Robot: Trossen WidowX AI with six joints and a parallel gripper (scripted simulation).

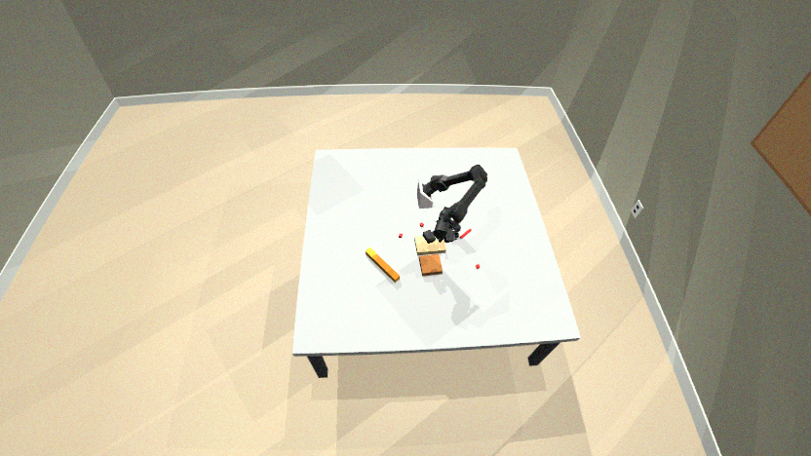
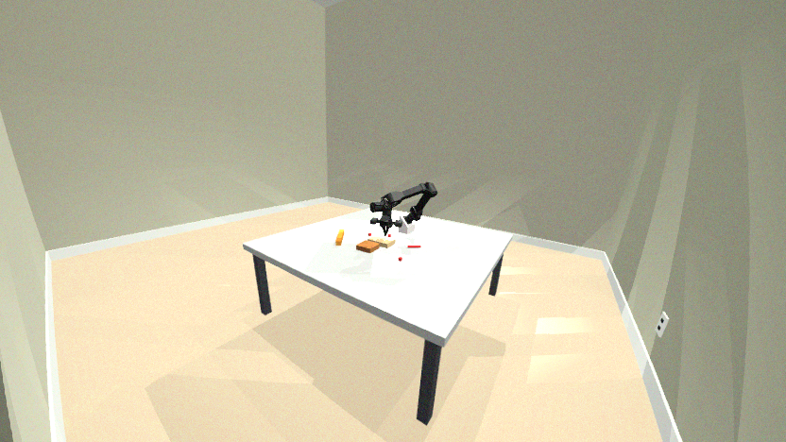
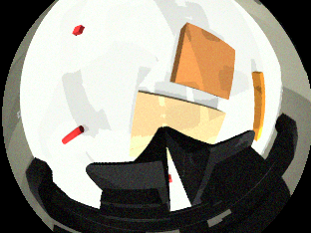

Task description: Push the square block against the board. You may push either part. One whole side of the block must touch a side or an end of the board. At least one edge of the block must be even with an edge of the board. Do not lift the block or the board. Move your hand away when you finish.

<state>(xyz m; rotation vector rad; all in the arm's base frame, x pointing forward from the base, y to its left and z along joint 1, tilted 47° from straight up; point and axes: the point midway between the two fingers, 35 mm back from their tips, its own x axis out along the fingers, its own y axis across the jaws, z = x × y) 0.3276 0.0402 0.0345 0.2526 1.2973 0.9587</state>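
The square block (image 1: 431, 264) (image 2: 367, 246) (image 3: 206, 62) is orange-brown and lies flat. The board (image 1: 429, 247) (image 2: 387, 243) (image 3: 169, 112) is a pale tan rectangle, flat behind the block in the top view. A narrow strip of table shows between their facing sides in the wrist view. The block is shorter than the board along that side; I cannot tell whether any edges are even. My gripper (image 1: 439, 240) (image 2: 384, 233) (image 3: 162, 130) is shut and empty. Its tips point down near the board's far side from the block and cover part of the board in the wrist view.
A long orange bar (image 1: 382, 264) (image 2: 339, 237) (image 3: 258, 106) lies left of the block in the top view. A red stick (image 1: 465, 233) (image 2: 414, 246) (image 3: 73, 134) lies right of the board. A small red cube (image 1: 477, 266) (image 2: 400, 259) (image 3: 78, 30) lies farther right; two more lie behind.
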